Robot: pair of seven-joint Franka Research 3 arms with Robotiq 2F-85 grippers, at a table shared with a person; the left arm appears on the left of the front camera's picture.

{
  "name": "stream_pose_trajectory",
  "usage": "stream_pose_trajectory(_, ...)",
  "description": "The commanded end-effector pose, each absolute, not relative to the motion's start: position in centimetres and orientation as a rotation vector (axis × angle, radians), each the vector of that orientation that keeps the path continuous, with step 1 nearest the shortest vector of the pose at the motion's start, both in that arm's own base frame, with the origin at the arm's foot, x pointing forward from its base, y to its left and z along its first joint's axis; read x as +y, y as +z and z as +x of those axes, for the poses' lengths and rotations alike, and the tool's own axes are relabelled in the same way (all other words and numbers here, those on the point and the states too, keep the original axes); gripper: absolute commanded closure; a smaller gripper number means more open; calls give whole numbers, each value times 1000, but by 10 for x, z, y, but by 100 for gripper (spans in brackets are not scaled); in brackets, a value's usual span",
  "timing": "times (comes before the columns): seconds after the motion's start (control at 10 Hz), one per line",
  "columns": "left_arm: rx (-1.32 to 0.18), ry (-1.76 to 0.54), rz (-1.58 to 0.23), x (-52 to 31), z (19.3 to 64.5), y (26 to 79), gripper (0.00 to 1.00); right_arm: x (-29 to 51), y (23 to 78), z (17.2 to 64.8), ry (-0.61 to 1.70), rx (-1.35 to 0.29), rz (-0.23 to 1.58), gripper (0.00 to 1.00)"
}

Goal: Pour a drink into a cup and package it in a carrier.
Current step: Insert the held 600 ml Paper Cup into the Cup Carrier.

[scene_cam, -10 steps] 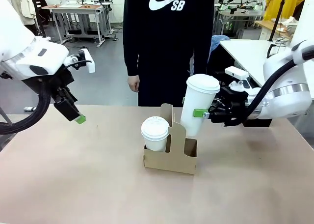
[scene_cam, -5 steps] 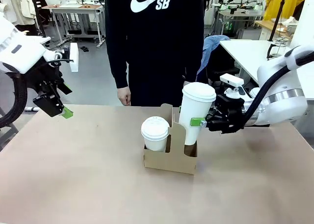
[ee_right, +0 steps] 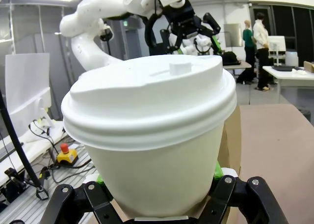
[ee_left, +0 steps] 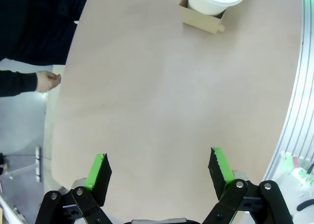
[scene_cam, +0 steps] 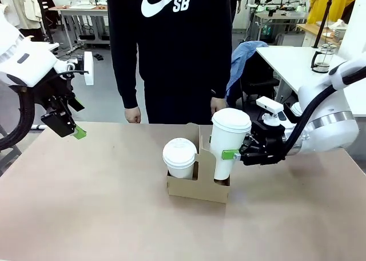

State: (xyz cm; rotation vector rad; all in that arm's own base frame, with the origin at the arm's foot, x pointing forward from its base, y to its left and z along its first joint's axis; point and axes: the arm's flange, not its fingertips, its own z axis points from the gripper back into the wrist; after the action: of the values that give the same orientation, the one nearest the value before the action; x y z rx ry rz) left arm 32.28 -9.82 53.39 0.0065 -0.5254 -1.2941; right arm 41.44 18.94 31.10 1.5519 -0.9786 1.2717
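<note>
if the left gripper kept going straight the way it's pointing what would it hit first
Probably the bare table. The left gripper is open and aimed at empty tabletop, with the carrier off near the top edge, though depth is hard to judge.

Cup [scene_cam: 227, 146] in carrier [scene_cam: 198, 185] right slot; lidded cup [scene_cam: 179, 157] in left.

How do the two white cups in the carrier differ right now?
The tall cup stands well above the short cup. The tall cup sits in the carrier's right slot and the short cup in the left. The right gripper is shut on the tall cup, while nothing holds the short cup. Both are white and lidded.
</note>
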Motion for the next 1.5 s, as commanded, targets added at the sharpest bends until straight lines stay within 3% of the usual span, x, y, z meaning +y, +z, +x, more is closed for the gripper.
stream_pose_trajectory(0.0,-522,-1278,3,-100,323,533,0,191,300,411,1297,-1018,1507,20)
stream_pose_trajectory(0.5,-522,-1278,3,-100,323,533,0,183,273,416,1284,-1092,1451,20)
stream_pose_trajectory(1.4,-522,-1278,3,-100,323,533,0,192,242,418,1327,-1024,1403,20)
